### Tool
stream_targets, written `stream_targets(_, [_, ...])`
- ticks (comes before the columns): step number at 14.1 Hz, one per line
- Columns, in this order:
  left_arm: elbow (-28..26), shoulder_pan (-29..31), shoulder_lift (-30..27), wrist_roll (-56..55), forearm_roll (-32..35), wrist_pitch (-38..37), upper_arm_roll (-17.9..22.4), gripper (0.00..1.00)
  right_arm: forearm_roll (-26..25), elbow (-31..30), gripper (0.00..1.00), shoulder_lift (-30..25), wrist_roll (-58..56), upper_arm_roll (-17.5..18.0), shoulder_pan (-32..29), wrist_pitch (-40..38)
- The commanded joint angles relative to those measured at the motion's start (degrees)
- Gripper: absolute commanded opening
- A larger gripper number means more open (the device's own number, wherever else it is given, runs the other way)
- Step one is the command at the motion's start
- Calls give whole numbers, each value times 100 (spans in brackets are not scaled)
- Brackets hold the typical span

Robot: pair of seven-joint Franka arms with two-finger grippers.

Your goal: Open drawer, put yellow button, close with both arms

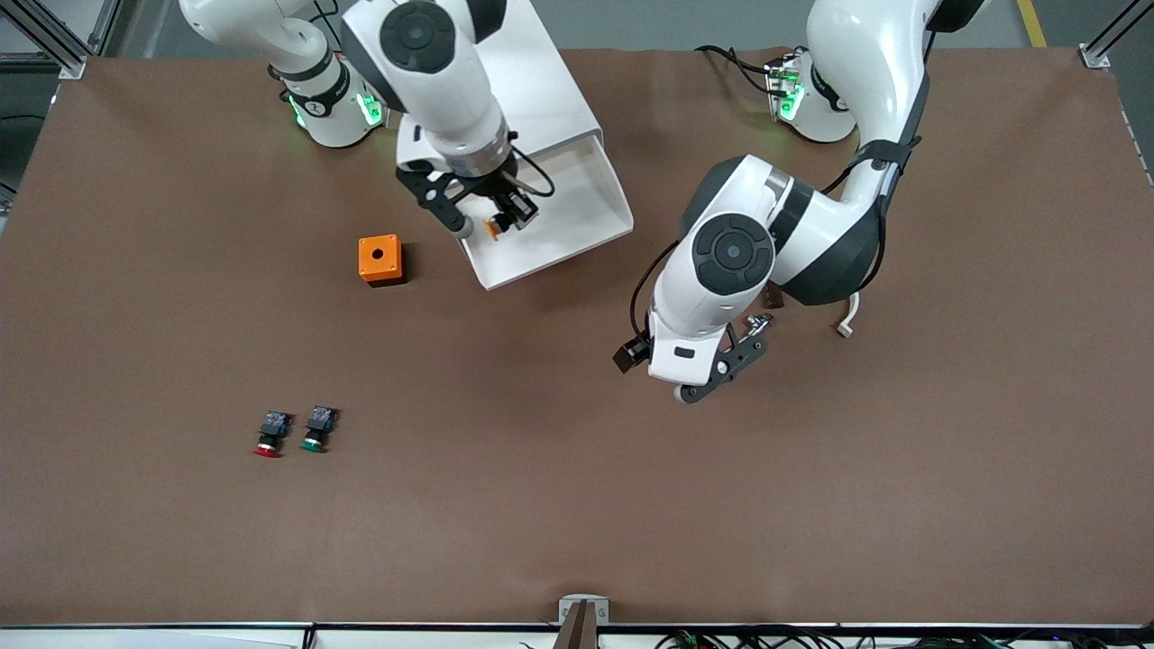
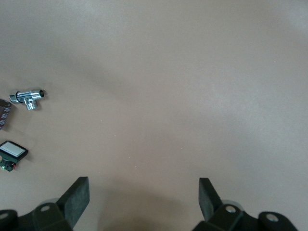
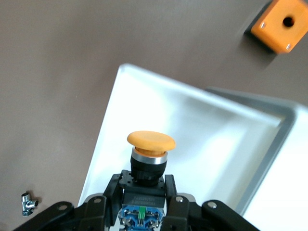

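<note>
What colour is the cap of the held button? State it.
Yellow-orange; the button shows best in the right wrist view.

The right pincer (image 1: 494,219) hangs over the pulled-out white drawer (image 1: 577,212), clamped on the yellow button (image 1: 492,229). The left pincer (image 1: 726,361) hovers over bare brown table (image 1: 577,505), its fingers spread. An orange box (image 1: 380,260) sits beside the drawer; a red-capped button (image 1: 270,434) and a green-capped button (image 1: 316,429) lie nearer the camera.
</note>
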Motion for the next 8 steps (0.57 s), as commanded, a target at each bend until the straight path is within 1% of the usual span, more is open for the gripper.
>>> stream_targets(1, [-165,-8,-153,-100,144,14,-11,100,80,-113,0,15,458,-74,267,252])
stream_targets(6, [-183,-8,-136,-100,144,14,-11,100,63,-60,1,262,933,-74,461,313])
stream_targets(7, [-183,-8,-136,-100,153,14,-11,100,62,-51,6,288,1003,-74,469,331])
stream_targets(8, [-192,-8,-136,-100,153,22,-2,100,62,-7,48,297,1012,-74,470,305])
